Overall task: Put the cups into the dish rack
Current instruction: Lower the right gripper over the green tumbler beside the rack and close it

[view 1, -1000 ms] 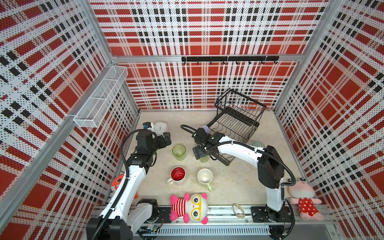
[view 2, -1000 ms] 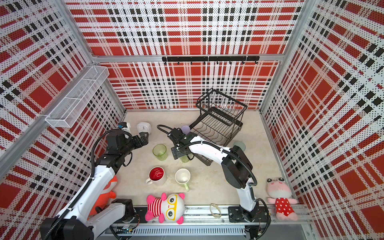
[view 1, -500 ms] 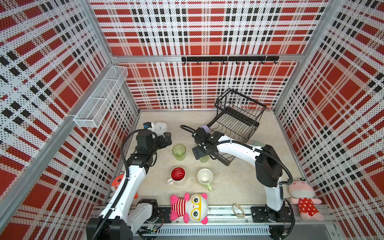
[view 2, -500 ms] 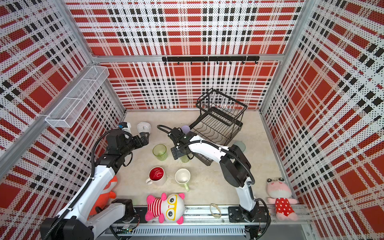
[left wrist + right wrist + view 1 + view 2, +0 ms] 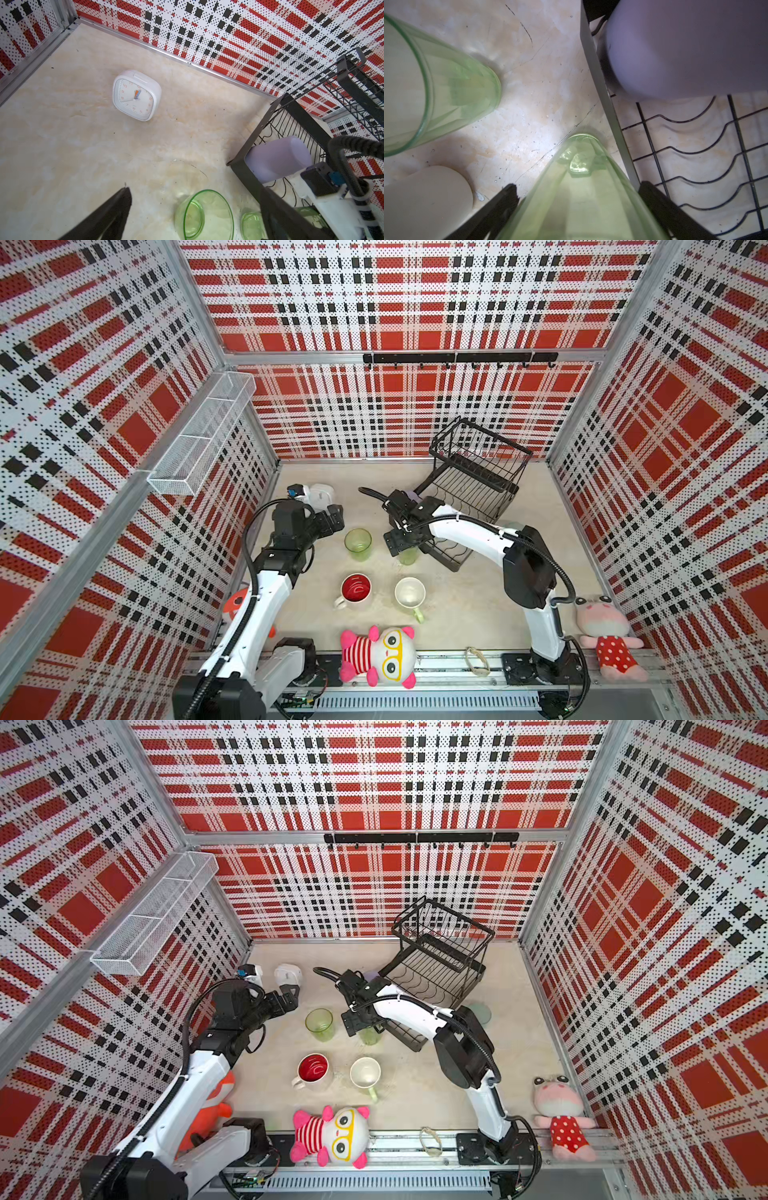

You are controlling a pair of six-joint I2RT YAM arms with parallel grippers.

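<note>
The green tumbler [image 5: 583, 207] stands on the bench [image 5: 529, 104], low centre in the right wrist view, between the right fingers [image 5: 506, 199], spread wide; we cannot tell whether they touch it. The dish rack [image 5: 608, 116] frame runs just beside one finger, so we judge closing or lifting could snag it, and the smooth tapered wall might slip. Open bench lies toward the second green tumbler [image 5: 446, 83], upper left. The lavender tumbler [image 5: 685, 52] fills the rack's corner, upper right. Our left fingers [image 5: 112, 214] hang wide, empty.

Top views look down over everything; both wrist cameras, close in, share the green tumblers [image 5: 204, 216] [image 5: 456, 87].
</note>
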